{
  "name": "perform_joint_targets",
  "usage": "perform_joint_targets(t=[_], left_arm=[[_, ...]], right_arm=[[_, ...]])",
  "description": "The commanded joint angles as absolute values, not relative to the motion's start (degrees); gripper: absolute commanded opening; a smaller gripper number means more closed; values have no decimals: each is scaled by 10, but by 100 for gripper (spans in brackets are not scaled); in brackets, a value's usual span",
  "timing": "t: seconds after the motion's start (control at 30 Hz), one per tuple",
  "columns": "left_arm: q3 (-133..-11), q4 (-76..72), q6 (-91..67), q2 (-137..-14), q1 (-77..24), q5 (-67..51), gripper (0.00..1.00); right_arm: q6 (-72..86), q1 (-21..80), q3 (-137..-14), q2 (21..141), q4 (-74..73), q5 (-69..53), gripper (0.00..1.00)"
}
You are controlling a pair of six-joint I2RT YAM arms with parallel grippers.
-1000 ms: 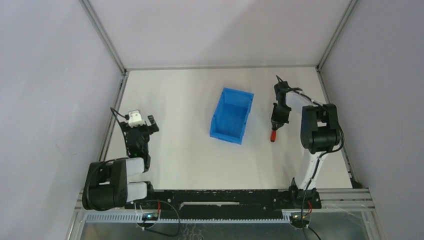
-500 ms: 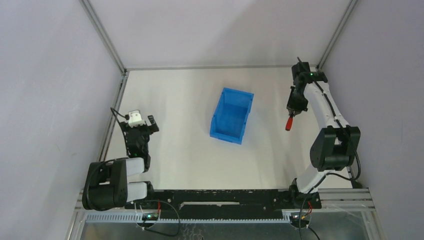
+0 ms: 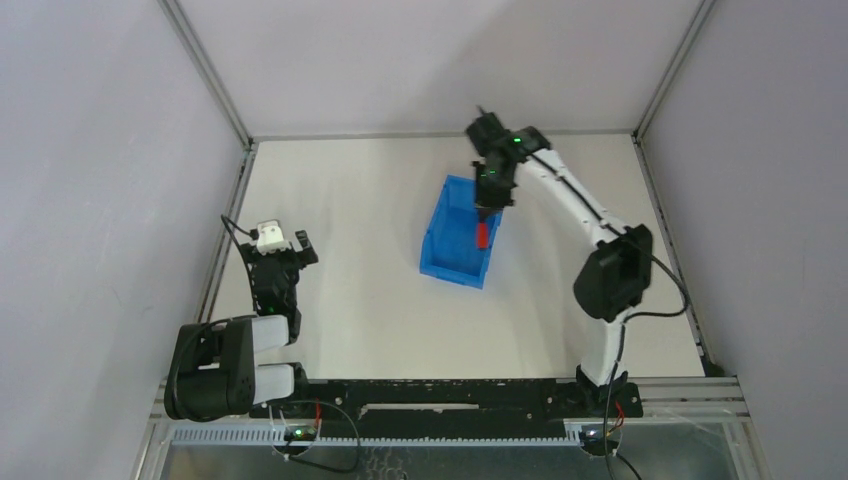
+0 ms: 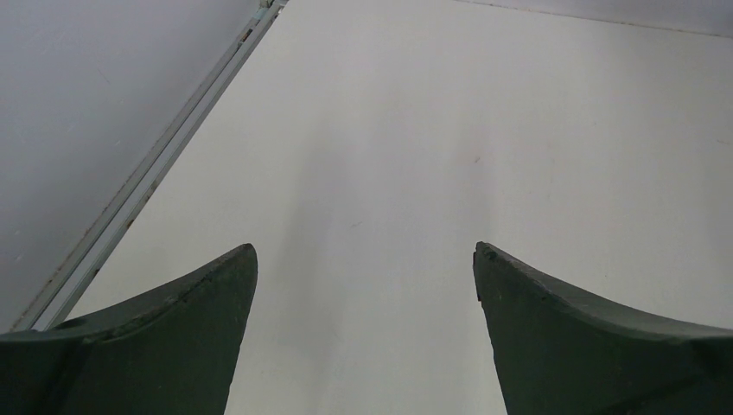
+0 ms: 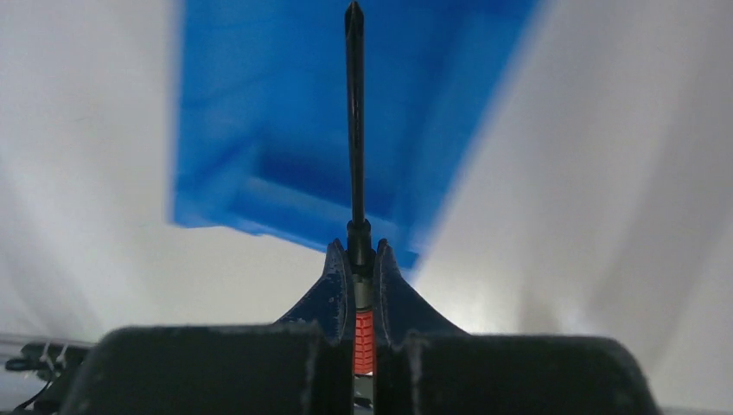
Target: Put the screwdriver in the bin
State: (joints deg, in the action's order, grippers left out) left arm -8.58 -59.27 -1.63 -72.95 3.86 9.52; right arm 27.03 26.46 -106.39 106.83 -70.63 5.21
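Observation:
The blue bin stands in the middle of the white table. My right gripper is shut on the screwdriver and holds it in the air above the bin's right side, red handle toward the near edge. In the right wrist view the jaws clamp the screwdriver at the collar, its black shaft pointing out over the blurred bin. My left gripper rests open and empty at the near left; its dark fingers stand wide apart over bare table.
A metal rail runs along the table's left edge beside my left arm. Grey walls close the table in on three sides. The black mounting bar with both arm bases lies at the near edge.
My right arm has swung from the right of the bin, out toward the far right corner, then left to above the bin, carrying the screwdriver. The left arm has not moved.

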Motion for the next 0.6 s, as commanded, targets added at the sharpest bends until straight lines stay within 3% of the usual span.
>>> perform_joint_targets(t=[0.0,0.17,0.57], left_arm=[[-109,-609,-15,-722,36,100,100],[-110,-609,-15,-721,35,100,100],[-109,-609,-15,-721,35,100,100]], right_arm=[[289,323,-1196,1128,-725,43,0],[290,342,-1244,1156,-715,78,0],[279,343,-1066,1196,-542,109,0]])
